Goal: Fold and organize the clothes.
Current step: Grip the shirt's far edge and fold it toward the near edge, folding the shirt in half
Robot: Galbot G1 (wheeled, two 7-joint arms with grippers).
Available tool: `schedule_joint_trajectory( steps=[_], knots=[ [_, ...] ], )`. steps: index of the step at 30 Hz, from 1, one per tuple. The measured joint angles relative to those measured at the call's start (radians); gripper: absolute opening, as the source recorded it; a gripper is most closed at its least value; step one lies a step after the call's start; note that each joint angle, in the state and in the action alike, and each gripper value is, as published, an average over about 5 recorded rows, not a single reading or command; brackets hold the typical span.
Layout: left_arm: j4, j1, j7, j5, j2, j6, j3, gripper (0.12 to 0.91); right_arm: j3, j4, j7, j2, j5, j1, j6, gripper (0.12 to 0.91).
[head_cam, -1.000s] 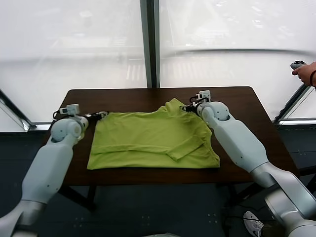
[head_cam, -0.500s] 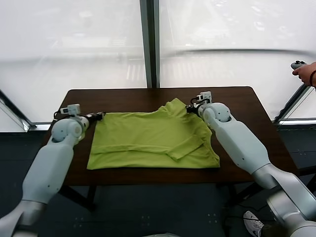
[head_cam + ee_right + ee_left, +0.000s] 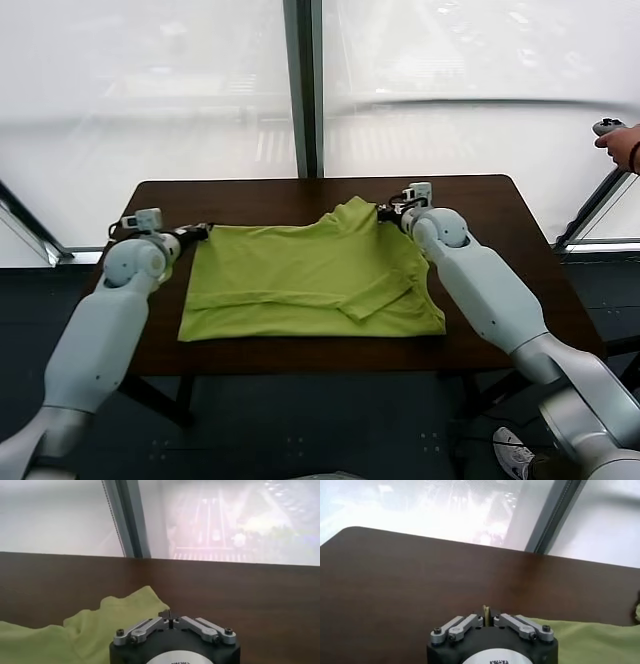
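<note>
Right claw (image 3: 384,211) nudged outward; wrist views show both claws, left (image 3: 488,615), pinching T-shirt (image 3: 310,275).

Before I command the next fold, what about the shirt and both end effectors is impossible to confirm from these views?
- Printed graphic: none shows on the T-shirt in the head view; possibly folded under.
- Right end effector: fingertips meet at the cloth edge, but the pinch itself is hidden by its own body in the right wrist view.
- Left end effector: a green sliver sits between its tips; how much cloth it holds is hidden by its own fingers and body.
</note>
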Motion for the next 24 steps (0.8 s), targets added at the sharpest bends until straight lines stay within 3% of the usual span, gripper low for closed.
schedule_joint_trajectory(
  steps=[9, 24],
  knots=[
    [-0.134, 0.141, 0.003, 0.002, 0.002, -0.011, -0.073, 0.226, 0.063, 0.185, 0.004, -0.091, 0.020, -0.108, 0.001, 0.140],
    [-0.246, 0.275, -0.007, -0.006, -0.024, -0.009, -0.159, 0.227, 0.167, 0.406, -0.009, -0.231, 0.035, -0.322, -0.001, 0.140]
  ],
)
